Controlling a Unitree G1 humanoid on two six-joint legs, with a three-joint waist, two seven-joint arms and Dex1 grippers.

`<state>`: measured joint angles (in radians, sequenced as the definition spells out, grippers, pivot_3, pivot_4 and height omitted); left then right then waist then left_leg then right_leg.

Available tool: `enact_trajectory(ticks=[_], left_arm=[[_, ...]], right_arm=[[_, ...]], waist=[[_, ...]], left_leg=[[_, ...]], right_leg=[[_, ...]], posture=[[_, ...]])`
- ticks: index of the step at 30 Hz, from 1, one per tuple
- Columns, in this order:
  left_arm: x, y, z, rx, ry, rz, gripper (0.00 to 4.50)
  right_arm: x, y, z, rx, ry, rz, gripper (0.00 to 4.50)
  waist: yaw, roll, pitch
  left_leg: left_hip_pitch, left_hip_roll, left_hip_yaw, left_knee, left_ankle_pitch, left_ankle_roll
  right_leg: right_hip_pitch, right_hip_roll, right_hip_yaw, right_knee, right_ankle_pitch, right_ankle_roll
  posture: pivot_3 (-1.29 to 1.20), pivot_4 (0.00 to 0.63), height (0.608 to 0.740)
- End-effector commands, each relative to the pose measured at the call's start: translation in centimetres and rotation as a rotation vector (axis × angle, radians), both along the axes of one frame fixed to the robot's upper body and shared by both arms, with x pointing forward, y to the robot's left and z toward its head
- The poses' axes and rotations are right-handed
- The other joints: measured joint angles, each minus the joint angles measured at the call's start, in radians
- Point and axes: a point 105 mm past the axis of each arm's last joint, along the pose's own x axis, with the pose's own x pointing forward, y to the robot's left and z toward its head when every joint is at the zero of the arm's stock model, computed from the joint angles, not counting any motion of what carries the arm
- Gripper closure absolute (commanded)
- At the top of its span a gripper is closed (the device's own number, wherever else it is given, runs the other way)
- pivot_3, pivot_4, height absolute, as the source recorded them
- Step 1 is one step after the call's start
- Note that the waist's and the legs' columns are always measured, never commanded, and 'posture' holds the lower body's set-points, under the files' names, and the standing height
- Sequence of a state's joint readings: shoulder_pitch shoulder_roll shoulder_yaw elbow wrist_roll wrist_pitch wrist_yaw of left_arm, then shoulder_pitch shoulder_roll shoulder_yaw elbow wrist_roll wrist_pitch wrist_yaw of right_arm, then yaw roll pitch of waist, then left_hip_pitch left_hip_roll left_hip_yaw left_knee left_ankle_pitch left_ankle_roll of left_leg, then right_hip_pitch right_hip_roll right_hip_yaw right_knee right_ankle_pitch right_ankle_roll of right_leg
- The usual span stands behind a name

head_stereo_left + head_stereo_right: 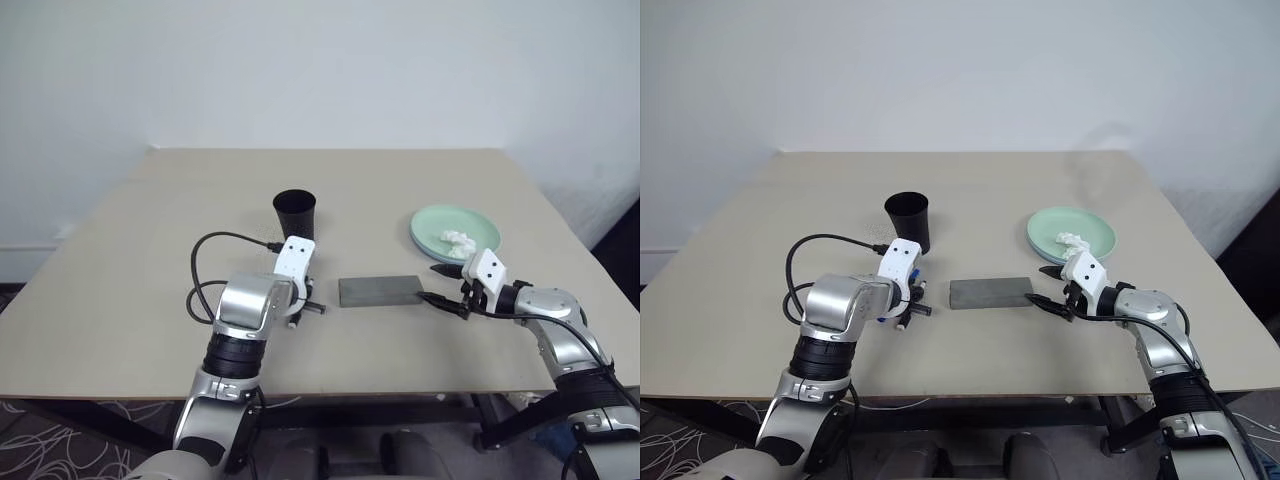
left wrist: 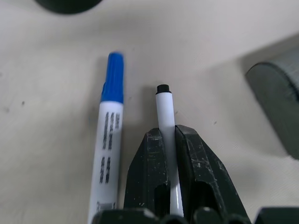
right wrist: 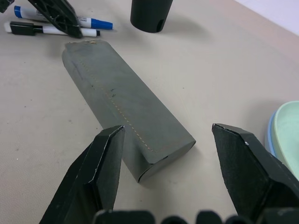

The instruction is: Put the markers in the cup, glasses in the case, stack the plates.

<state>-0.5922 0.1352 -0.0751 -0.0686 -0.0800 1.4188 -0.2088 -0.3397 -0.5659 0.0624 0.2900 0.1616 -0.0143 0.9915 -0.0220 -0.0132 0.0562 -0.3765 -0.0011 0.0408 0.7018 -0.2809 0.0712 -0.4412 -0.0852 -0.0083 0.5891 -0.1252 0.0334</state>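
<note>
My left gripper [image 2: 168, 133] is shut on a white marker with a black end [image 2: 164, 107] that lies on the table. A second marker with a blue cap [image 2: 111, 121] lies right beside it, untouched. The black cup [image 1: 295, 213] stands upright just beyond them. The grey case [image 1: 380, 291] lies closed at the table's middle. My right gripper [image 3: 168, 130] is open, its jaws wide apart and facing the case's near end without touching it. The mint green plate [image 1: 440, 220] rests on the light blue plate [image 3: 270, 135] at the right. The glasses are hidden.
A crumpled white tissue [image 1: 458, 241] lies on the green plate, just behind my right gripper. The beige table [image 1: 120, 260] has free room at the left and at the back, and its front edge runs close below both arms.
</note>
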Motion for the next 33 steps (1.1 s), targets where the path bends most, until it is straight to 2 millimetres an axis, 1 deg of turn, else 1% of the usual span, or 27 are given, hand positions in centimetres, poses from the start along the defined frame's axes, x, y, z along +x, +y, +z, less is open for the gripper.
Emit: enact_trajectory(ticks=[1,5,7,11,13,14,17,19,22,24,28,31,33], left_arm=[[1.5,-1.5,3.3,-0.023,-0.187,-0.098,4.45],[3.2,-1.9,6.9,0.038,-0.439,-0.197,4.45],[3.8,-2.0,8.3,0.044,-0.527,-0.216,4.45],[5.2,-2.0,12.1,0.079,-0.791,-0.257,4.45],[5.4,-2.1,12.9,0.075,-0.851,-0.272,4.45],[5.8,-2.0,13.7,0.066,-0.895,-0.261,4.45],[7.1,-1.0,15.4,0.07,-0.997,-0.207,4.45],[7.8,-0.4,16.0,0.076,-1.038,-0.178,4.45],[9.1,1.0,17.3,0.089,-1.103,-0.109,4.45],[9.9,1.7,17.7,0.094,-1.123,-0.076,4.45],[11.4,3.5,17.9,0.099,-1.137,0.003,4.45],[12.0,4.0,17.9,0.1,-1.157,0.037,4.45],[12.3,4.2,17.4,0.095,-1.148,0.049,4.45]], right_arm=[[0.6,0.0,1.7,0.007,-0.067,0.002,1.24],[0.7,0.0,1.8,0.007,-0.069,0.003,1.24],[0.8,0.1,1.9,0.007,-0.07,0.003,1.24],[0.6,0.2,2.2,0.029,-0.061,0.02,1.24],[0.5,0.4,2.4,0.043,-0.053,0.033,1.24],[0.2,0.5,2.6,0.062,-0.029,0.051,1.24],[-0.6,1.0,3.1,0.125,0.04,0.103,1.24],[-0.9,1.1,3.2,0.142,0.065,0.115,1.24],[-1.1,1.2,3.4,0.151,0.088,0.124,1.24],[-1.2,1.1,3.4,0.15,0.089,0.123,1.24],[-1.0,1.3,3.6,0.15,0.079,0.121,1.24],[-0.9,1.3,3.7,0.145,0.066,0.116,1.24],[-0.8,1.3,3.8,0.144,0.058,0.113,1.24]], waist=[[0.0,0.0,0.0],[-0.001,0.0,0.0],[0.0,0.0,0.0],[0.0,0.0,0.0],[0.001,0.0,0.0],[0.002,0.0,0.0],[0.003,0.0,0.0],[0.003,0.0,0.0],[0.003,0.0,0.0],[0.003,0.0,0.0],[0.003,0.0,0.0],[0.003,0.0,0.0],[0.003,0.0,0.0]], left_leg=[[0.0,0.0,0.0,0.0,0.0,0.0],[0.0,0.0,0.0,0.0,0.0,0.0],[0.0,0.0,0.0,0.0,0.0,0.0],[-0.001,0.0,0.001,0.0,0.0,0.0],[0.0,0.0,0.001,0.0,0.0,0.0],[0.0,0.0,0.001,0.0,0.0,0.0],[-0.001,0.0,0.001,0.0,0.0,0.0],[-0.001,0.0,0.001,0.0,0.0,0.0],[-0.001,0.0,0.001,0.0,0.0,0.0],[-0.001,0.0,0.001,0.0,0.0,0.0],[-0.001,0.0,0.002,0.0,0.0,0.0],[-0.001,0.0,0.003,0.0,0.0,0.0],[-0.002,0.0,0.003,0.0,0.0,0.0]], right_leg=[[0.0,0.0,0.0,0.0,0.0,0.0],[-0.001,0.0,0.0,0.0,0.0,0.0],[-0.001,0.0,0.0,0.0,0.0,0.0],[-0.001,0.0,0.0,-0.001,0.0,0.0],[-0.001,0.0,0.0,0.0,0.0,0.0],[-0.001,0.0,0.0,0.0,0.0,0.0],[-0.001,0.0,0.0,0.0,0.0,0.0],[-0.001,0.0,0.0,0.0,0.0,0.0],[0.0,0.0,0.0,-0.001,0.0,0.0],[0.0,0.0,0.0,-0.001,0.0,0.0],[0.0,0.0,-0.001,-0.001,0.001,0.002],[0.0,0.0,-0.002,-0.001,0.001,0.002],[0.0,0.0,-0.002,-0.001,0.002,0.002]], posture=[[0.0,0.0,0.733],[0.0,0.0,0.733],[0.0,0.0,0.733],[0.0,0.0,0.733],[0.0,0.0,0.733],[0.0,0.0,0.733],[0.0,0.0,0.733],[0.0,0.0,0.733],[0.0,0.0,0.733],[0.0,0.0,0.733],[0.0,0.0,0.733],[0.0,0.0,0.733],[0.0,0.0,0.733]])
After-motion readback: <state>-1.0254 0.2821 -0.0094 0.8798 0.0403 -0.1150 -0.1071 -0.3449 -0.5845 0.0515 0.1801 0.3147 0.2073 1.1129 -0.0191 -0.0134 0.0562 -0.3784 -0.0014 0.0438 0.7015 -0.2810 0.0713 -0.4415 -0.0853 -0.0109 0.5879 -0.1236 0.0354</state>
